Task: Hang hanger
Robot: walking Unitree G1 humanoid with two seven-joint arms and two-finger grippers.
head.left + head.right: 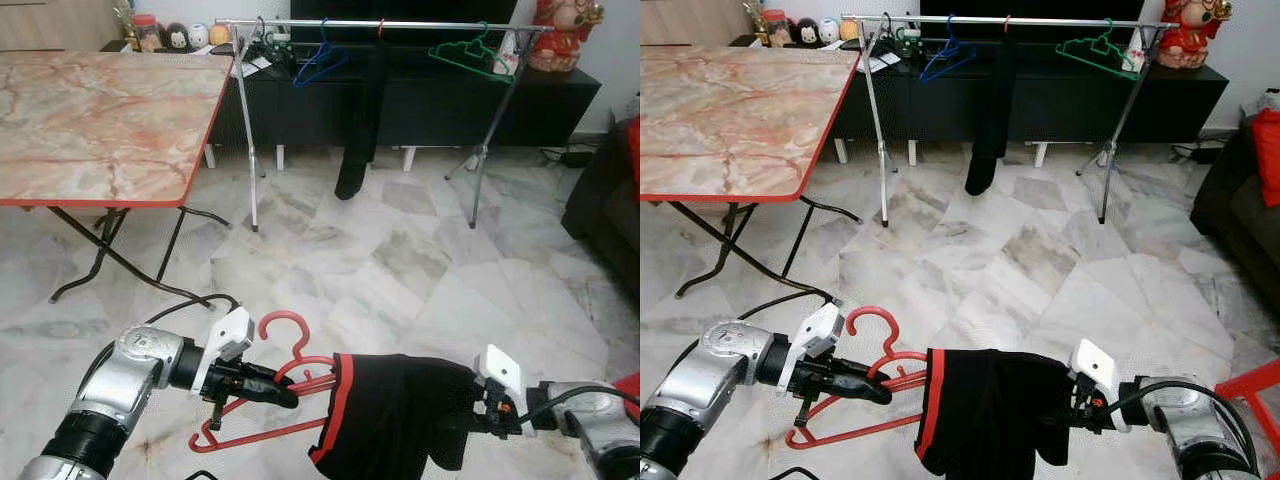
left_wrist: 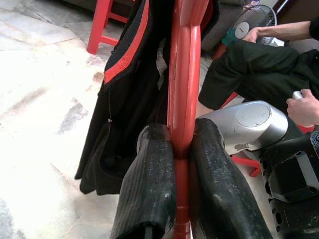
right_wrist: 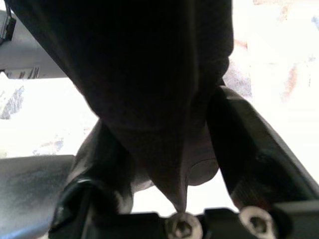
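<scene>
Cloth point(image 1: 385, 415), between right gripper's open fingers, could slide off hanger point(image 1: 290, 375), clamped by left gripper point(image 2: 182, 164), far from rail point(image 1: 380, 22).

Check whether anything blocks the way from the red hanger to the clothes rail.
Nothing visible does. The red hanger with the black garment is held low by the left end effector; bare marble floor leads to the rail. The table stands off left.

Left end effector point(image 1: 878, 391) gripping red hanger point(image 1: 855, 432), black garment point(image 1: 985, 408) draped
</scene>
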